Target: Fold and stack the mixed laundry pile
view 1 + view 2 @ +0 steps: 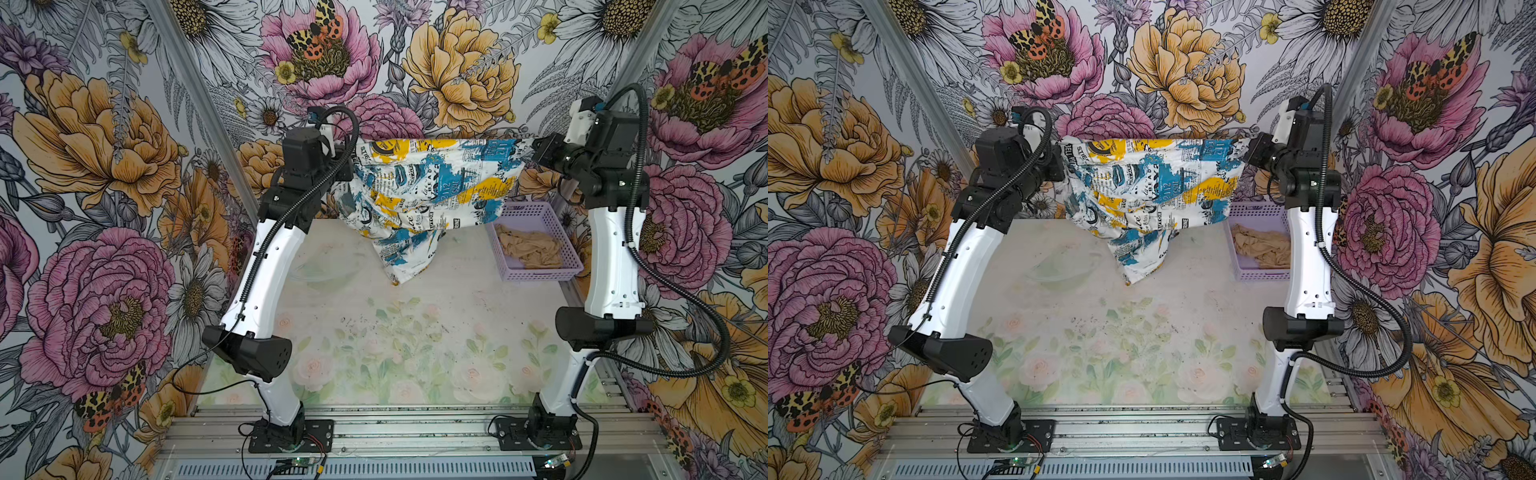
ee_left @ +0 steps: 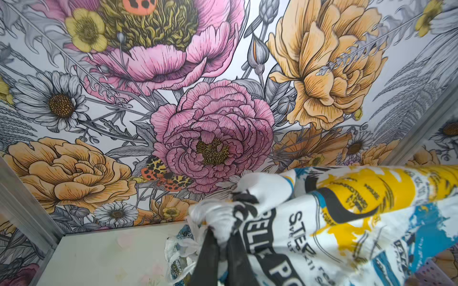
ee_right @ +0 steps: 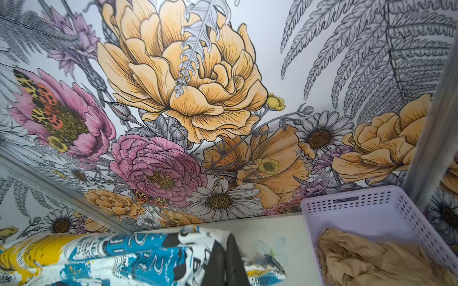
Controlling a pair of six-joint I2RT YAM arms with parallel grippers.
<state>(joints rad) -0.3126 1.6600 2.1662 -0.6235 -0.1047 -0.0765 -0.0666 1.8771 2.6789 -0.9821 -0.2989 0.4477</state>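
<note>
White fabric splashed blue and yellow with newspaper lettering: the printed garment (image 1: 432, 195) hangs stretched in the air over the back of the table (image 1: 395, 332). The left gripper (image 2: 221, 247) and right gripper (image 3: 225, 260) are each clamped on a top corner. The tan garment (image 1: 530, 249) sits crumpled in the lavender basket (image 1: 540, 273). I'd lower both ends level, letting the dangling tail land first so it lies flat.
</note>
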